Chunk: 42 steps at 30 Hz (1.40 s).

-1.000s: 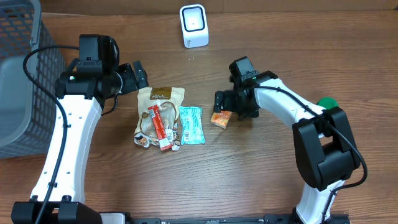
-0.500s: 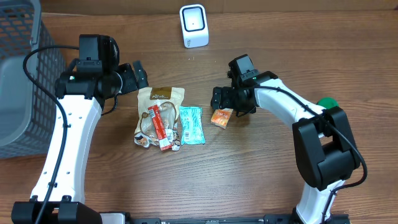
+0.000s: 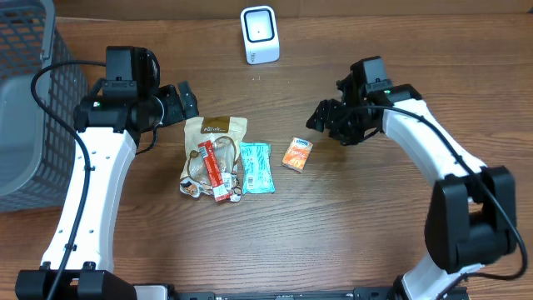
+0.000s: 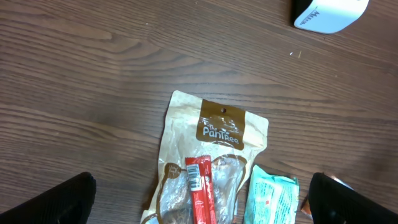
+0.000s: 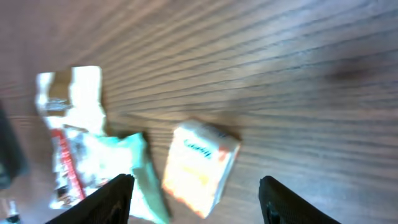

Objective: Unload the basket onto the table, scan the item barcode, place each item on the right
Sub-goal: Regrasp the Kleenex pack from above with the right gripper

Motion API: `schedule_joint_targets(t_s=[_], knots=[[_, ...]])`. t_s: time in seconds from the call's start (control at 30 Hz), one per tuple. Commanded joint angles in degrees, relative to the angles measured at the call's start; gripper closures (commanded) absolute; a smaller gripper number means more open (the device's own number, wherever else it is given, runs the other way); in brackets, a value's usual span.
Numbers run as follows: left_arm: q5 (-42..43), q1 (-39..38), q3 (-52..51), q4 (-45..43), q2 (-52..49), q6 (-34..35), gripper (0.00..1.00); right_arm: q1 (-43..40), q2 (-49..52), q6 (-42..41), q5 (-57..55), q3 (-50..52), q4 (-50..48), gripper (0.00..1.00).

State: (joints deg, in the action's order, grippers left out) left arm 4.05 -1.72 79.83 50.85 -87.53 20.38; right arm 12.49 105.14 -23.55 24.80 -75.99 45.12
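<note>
A small orange box (image 3: 297, 154) lies flat on the wooden table, right of a teal packet (image 3: 256, 167). A tan pouch (image 3: 215, 133) with a red stick pack (image 3: 213, 169) across it lies further left. My right gripper (image 3: 326, 122) hovers up and to the right of the box, open and empty. In the right wrist view the box (image 5: 200, 168) shows blurred on the table between the two spread fingers (image 5: 109, 200). The white scanner (image 3: 259, 34) stands at the back. My left gripper (image 3: 184, 101) is open above the pouch (image 4: 217, 152), holding nothing.
A grey wire basket (image 3: 25, 100) fills the far left. In the left wrist view, the scanner's base (image 4: 329, 12) shows at the top right and the teal packet (image 4: 270, 198) at the bottom.
My right gripper, which stood around the orange box, has pulled away up and to the right. The box stays on the table, not shifted. The left arm has not moved.
</note>
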Motion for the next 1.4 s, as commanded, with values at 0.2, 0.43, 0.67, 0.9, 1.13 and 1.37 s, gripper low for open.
schedule_joint_targets(t_s=[0.2, 0.43, 0.67, 0.9, 1.13, 1.37], knots=[[-0.1, 0.2, 0.4, -0.1, 0.4, -1.5, 0.0, 8.1, 0.4, -10.4, -12.1, 5.6, -1.6, 0.48], [-0.2, 0.2, 0.4, -0.1, 0.4, -1.5, 0.0, 9.6, 0.4, -14.3, -12.3, 9.6, -9.2, 0.54], [-0.1, 0.2, 0.4, -0.1, 0.4, -1.5, 0.0, 9.3, 0.4, -15.7, -12.3, 10.4, -10.2, 0.58], [-0.2, 0.2, 0.4, -0.1, 0.4, -1.5, 0.0, 9.3, 0.4, -16.6, -14.4, 12.7, -12.3, 0.59], [-0.1, 0.2, 0.4, -0.1, 0.4, -1.5, 0.0, 9.5, 0.4, -17.3, -14.3, 15.1, -16.2, 0.67], [-0.2, 0.2, 0.4, -0.1, 0.4, -1.5, 0.0, 9.7, 0.4, -18.7, -14.3, 17.1, -17.6, 0.72]])
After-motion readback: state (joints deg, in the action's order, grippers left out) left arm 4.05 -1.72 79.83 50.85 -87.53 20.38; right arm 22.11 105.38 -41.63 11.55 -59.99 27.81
